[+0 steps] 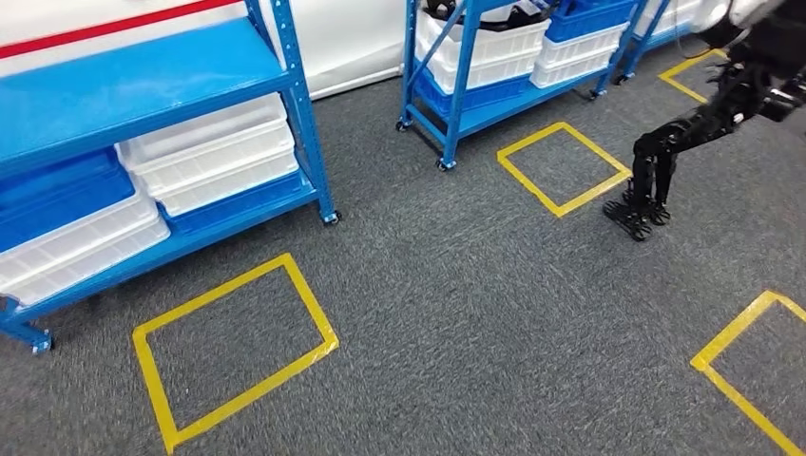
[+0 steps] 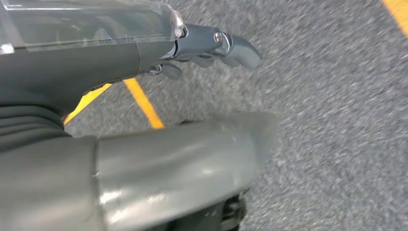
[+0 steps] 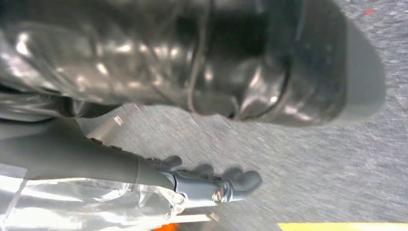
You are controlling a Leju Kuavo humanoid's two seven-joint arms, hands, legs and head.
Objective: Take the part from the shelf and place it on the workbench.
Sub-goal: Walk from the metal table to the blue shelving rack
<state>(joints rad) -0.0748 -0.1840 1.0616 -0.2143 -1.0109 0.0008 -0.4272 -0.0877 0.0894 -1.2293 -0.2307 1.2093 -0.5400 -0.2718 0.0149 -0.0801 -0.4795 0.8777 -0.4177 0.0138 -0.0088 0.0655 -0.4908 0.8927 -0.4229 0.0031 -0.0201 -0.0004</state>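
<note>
Left hand (image 2: 211, 48), left wrist view: fingers (image 2: 240, 48) extended and slightly apart, thick thumb (image 2: 183, 163) lying alongside, nothing between them; the hand is open and empty, hanging over grey carpet (image 2: 337, 120) crossed by a strip of yellow tape (image 2: 143, 102). Right hand (image 3: 211, 185), right wrist view: fingers (image 3: 245, 179) stretched out over the same carpet, with no object against them; this hand is likewise open and touches nothing. A glossy dark part of the robot's own body lies close beside it.

Head view: grey carpet floor (image 1: 475, 285) marked with yellow tape rectangles (image 1: 233, 351). Blue shelf (image 1: 143, 85) at left, on castors, carrying stacked white bins (image 1: 214, 152) and blue bins (image 1: 57, 185) on its lower level. Second blue shelf (image 1: 475, 95) further back, likewise loaded with white and blue bins. The part itself cannot be made out; most of the bins' contents are not visible from this angle, so which bin holds it cannot be told. Both shelves stand well apart from the two hands, which hang low near the floor. At far right, a dark legged robot (image 1: 665, 161) stands on the carpet beside a taped rectangle
</note>
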